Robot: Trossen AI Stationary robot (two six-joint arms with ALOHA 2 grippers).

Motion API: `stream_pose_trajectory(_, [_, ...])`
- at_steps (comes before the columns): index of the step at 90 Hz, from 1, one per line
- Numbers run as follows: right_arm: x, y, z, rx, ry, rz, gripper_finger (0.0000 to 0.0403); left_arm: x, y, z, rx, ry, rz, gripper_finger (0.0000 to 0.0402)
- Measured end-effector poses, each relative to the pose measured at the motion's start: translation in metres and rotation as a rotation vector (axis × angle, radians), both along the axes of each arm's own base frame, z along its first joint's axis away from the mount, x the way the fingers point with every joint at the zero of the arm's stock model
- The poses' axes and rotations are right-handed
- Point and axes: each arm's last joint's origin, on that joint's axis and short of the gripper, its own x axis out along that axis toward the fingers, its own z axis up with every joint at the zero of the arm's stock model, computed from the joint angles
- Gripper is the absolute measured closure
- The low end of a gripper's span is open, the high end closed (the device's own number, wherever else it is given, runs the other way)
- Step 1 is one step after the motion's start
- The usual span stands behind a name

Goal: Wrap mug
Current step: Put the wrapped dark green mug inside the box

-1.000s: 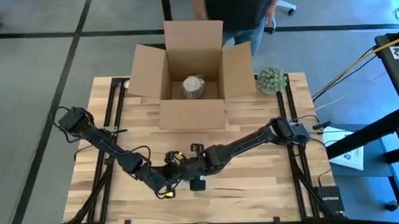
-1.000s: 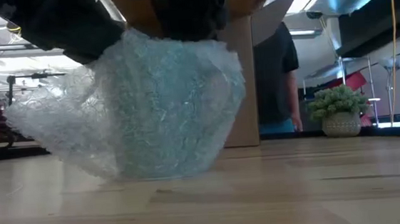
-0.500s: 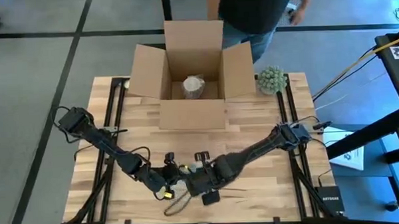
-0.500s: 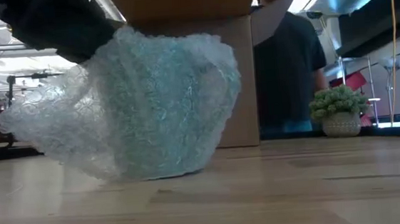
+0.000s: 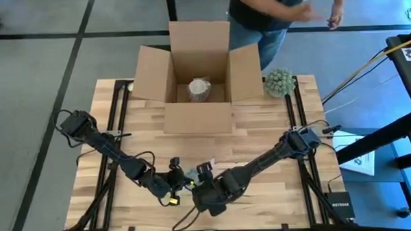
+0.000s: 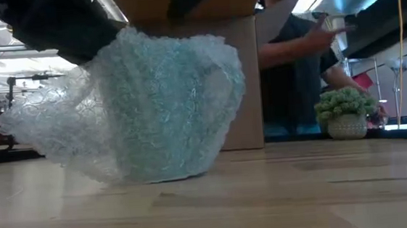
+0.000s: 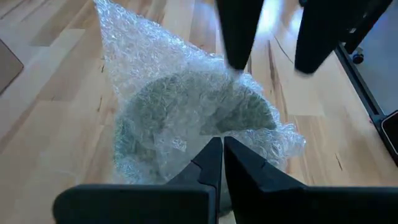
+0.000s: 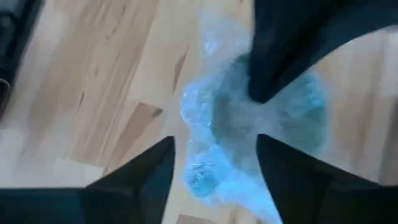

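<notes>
Open cardboard box (image 5: 197, 74) at table's far edge, flaps spread, pale wrapped bundle (image 5: 199, 89) sitting inside. Small green potted plant (image 5: 279, 82) just beside box's right flap. Person (image 5: 270, 10) in dark shirt behind table, arm raised. Wooden table (image 5: 260, 120) underneath. Black device (image 5: 339, 207) near right front corner.

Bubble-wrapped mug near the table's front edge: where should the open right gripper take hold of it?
Probably the loose flap of bubble wrap fanning off the wrapped mug, coming from the side opposite the left gripper, which is shut on the wrap's near edge. The right gripper hovers open above; the flap is thin and free.
</notes>
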Motion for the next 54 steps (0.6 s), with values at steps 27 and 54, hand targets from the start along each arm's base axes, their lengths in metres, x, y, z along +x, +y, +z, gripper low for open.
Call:
stream_pose_trajectory(27, [0.006,-0.011,-0.051,0.010,-0.020,0.035,0.0184,0.001,0.000,0.001,-0.005,-0.007,0.002,0.0402])
stream_pose_trajectory(54, [0.002,-0.012,-0.059,0.027,0.020,0.096,0.0367,0.003,-0.002,0.007,-0.005,-0.053,-0.014,0.0402])
